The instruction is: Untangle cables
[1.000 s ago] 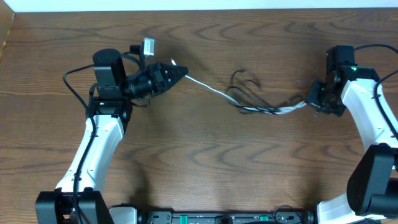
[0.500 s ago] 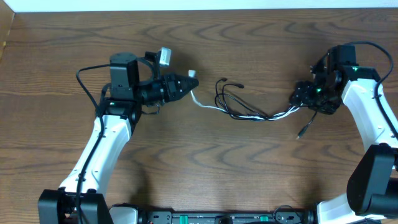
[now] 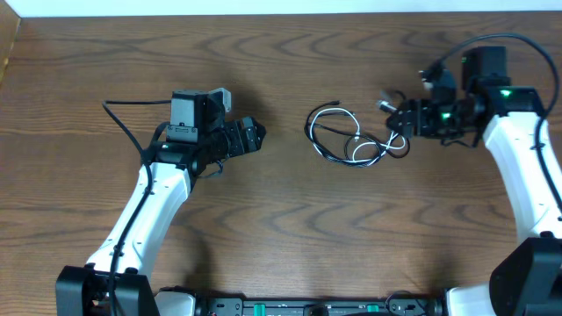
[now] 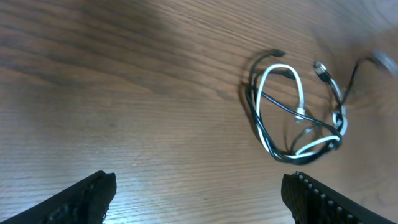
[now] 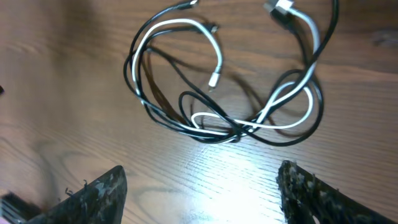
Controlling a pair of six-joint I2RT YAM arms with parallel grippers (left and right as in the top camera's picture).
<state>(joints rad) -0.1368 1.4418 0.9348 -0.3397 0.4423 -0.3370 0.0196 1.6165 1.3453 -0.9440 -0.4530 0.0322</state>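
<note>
Cables (image 3: 351, 142) lie loose on the wood table (image 3: 281, 254) as one flat tangle, long axis running left-right in the overhead view: a rounded blk+wht loop at the left end, plug ends trailing off toward the right. L gripper (image 3: 255, 136) is well apart to the left of the cables and aimed at them. R gripper (image 3: 402, 121) is just beside their right end. I can't tell from overhead if it's touching. L wrist cam shows the cables (image 4: 292, 112) ahead and to the right, with the L gripper (image 4: 199, 180) fingers spread wide, only wood between them. R wrist cam gives detail the overhead lacks: cables (image 5: 230, 93) cross in a knot low in the tangle, wht tip ends inside the loop, silver plug at top. R gripper (image 5: 200, 171) fingers are spread too, gripping nothing. Bare wood on all sides of the cables. The table's far edge is well beyond them.
</note>
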